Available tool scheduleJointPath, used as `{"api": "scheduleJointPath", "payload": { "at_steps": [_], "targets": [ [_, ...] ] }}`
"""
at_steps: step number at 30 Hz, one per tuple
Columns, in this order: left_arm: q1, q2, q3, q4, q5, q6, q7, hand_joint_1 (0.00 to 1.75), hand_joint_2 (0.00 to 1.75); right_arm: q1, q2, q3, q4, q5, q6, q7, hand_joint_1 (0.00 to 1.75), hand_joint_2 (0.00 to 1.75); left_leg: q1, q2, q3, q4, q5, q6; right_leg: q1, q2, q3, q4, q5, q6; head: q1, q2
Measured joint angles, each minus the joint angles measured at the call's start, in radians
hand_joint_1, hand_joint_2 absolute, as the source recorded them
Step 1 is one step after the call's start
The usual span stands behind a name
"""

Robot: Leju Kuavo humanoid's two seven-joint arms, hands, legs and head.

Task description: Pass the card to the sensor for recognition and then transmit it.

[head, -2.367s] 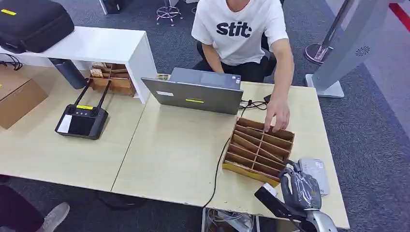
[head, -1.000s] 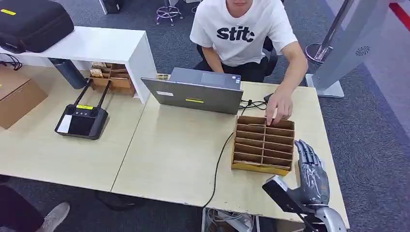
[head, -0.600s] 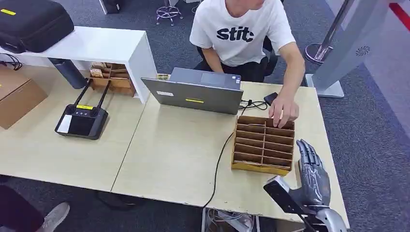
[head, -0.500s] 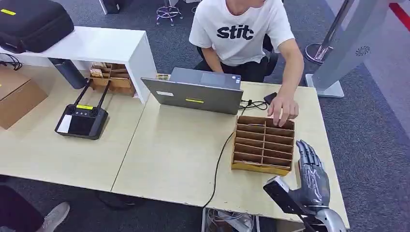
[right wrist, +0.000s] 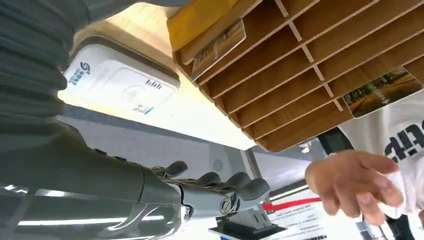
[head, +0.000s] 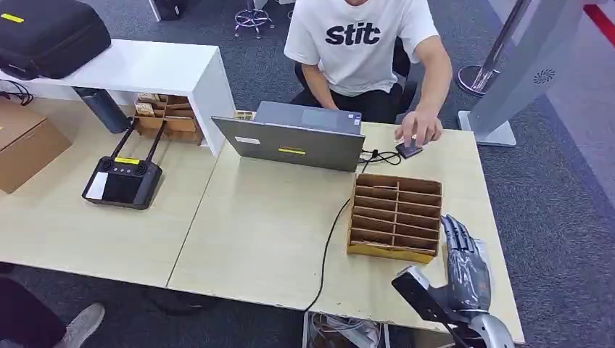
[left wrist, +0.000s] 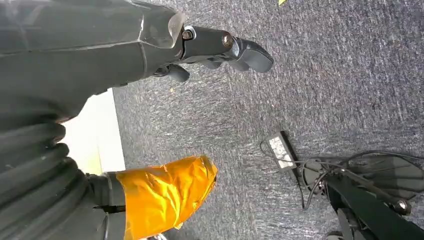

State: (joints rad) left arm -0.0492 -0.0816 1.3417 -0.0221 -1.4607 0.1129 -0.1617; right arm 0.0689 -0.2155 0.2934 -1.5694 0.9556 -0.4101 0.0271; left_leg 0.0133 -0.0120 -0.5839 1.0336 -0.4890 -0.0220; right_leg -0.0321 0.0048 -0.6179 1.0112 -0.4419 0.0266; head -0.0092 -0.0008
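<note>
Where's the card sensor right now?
In the right wrist view, the white card sensor lies flat on the table beside the wooden slotted rack, under the right robot hand.

Head view high, looking down; right wrist close, sharing card rack (head: 396,216).

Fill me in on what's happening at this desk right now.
The robot's right hand hovers open and empty beside the slotted wooden card rack, above the white card sensor on the pale wooden desk. Two picture cards sit in the rack's slots. The seated person's hand reaches for a small dark device behind the rack.
</note>
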Motion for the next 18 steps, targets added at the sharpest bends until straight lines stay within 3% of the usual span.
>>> {"api": "scheduleJointPath", "payload": {
  "at_steps": [18],
  "targets": [
    [-0.007, 0.003, -0.029, 0.000, -0.026, -0.008, 0.004, 0.00, 1.75, -0.139, 0.068, 0.058, 0.230, 0.156, -0.126, 0.005, 0.00, 1.75, 0.000, 0.000, 0.000, 0.000, 0.000, 0.000, 0.000, 0.000, 0.000, 0.000, 0.000, 0.000, 0.000, 0.000]
  ]
}}
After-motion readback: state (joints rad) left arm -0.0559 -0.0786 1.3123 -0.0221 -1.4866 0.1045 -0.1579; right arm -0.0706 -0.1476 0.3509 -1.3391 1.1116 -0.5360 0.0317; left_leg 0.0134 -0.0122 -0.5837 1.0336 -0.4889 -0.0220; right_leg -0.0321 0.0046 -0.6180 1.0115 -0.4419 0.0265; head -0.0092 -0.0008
